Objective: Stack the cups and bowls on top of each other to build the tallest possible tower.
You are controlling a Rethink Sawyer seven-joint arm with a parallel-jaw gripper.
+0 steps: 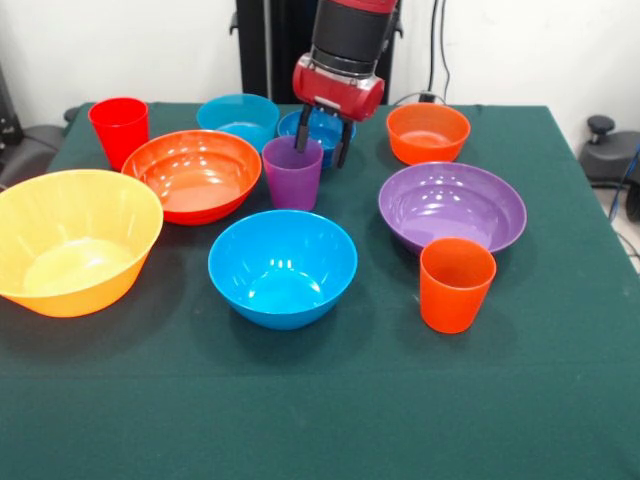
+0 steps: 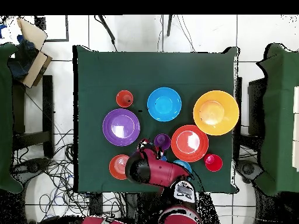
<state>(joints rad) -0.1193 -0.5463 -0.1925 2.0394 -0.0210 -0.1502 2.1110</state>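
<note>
A low, close camera looks across the green table [image 1: 560, 400] from its near edge toward the white back wall [image 1: 120, 50], tilted well down; the robot's red arm [image 1: 345, 50] enters at top centre and the tabletop fills most of the frame. A second camera, much farther off, hangs above and looks straight down, taking in the whole table [image 2: 193, 67], surrounding tiled floor [image 2: 257, 35] and cables [image 2: 58, 169], with the arm [image 2: 157, 170] at bottom centre. Both views share the tabletop and its bowls and cups, turned half round against each other.
</note>
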